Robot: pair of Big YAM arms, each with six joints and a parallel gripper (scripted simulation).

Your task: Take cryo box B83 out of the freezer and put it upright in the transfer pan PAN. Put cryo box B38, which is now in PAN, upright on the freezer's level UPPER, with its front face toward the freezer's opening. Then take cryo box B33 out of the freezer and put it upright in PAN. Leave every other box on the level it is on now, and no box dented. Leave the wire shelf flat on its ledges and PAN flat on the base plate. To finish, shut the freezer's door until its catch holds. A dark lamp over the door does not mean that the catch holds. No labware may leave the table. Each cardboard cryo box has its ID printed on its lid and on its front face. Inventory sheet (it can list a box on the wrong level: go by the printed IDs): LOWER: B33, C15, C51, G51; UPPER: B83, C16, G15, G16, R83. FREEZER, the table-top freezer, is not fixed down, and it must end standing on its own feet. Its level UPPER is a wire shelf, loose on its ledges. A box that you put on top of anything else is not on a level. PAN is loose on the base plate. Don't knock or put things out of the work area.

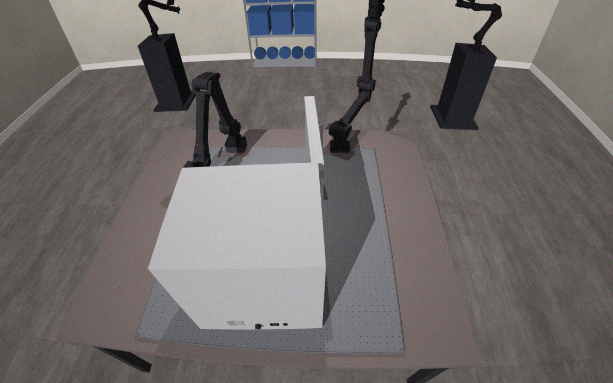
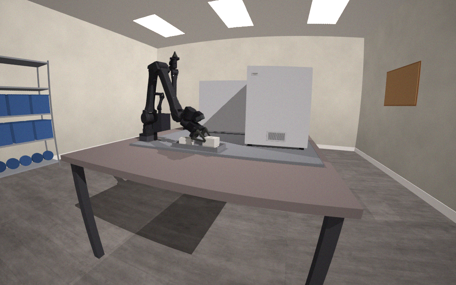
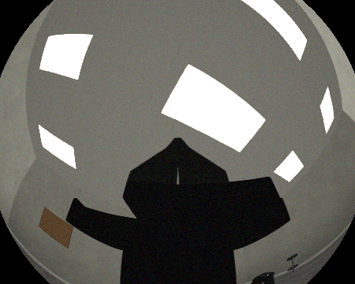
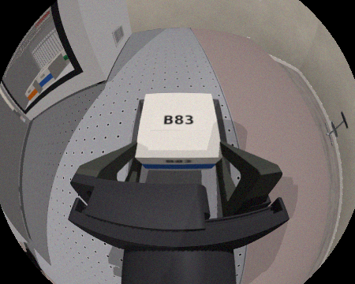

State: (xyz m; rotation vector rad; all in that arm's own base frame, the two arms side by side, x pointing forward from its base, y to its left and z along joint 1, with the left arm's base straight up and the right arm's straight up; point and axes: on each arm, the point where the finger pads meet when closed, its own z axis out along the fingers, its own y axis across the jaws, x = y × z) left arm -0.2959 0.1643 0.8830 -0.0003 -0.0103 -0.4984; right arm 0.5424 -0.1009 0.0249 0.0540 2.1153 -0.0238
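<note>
Wood-toned tabletop (image 1: 425,238) (image 2: 201,180) (image 4: 256,99). Perforated grey base plate (image 1: 365,305) (image 2: 275,154) (image 4: 185,59) lies flat directly on it, under the white freezer (image 1: 247,214) (image 2: 279,102) (image 4: 102,35); bare tabletop margin runs beyond the plate on both sides of the freezer.
</note>
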